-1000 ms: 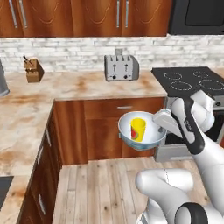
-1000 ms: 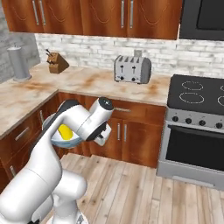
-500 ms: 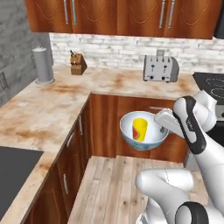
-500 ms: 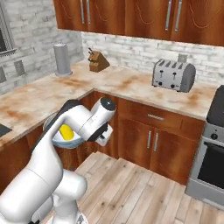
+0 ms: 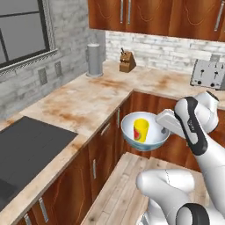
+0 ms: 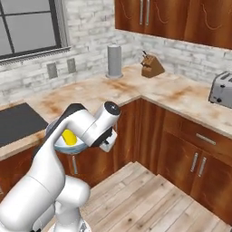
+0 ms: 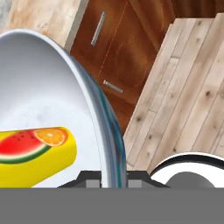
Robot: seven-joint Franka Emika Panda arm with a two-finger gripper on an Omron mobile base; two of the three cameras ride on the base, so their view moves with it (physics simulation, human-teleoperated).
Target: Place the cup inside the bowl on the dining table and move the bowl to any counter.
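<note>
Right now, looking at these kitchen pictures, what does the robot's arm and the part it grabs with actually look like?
The arm is made of smooth, rounded white segments, glossy like plastic, with dark grey to black bands at the joints. No loose cables show. The gripper ends in two small dark grey fingers, blocky and flat-topped in the hand view.

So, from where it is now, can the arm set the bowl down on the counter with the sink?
Probably yes. The pincer grips the bowl by its rim, the cup upright inside, held over the floor just beside the counter. The nearest stretch of counter looks bare, so nothing blocks the way.
</note>
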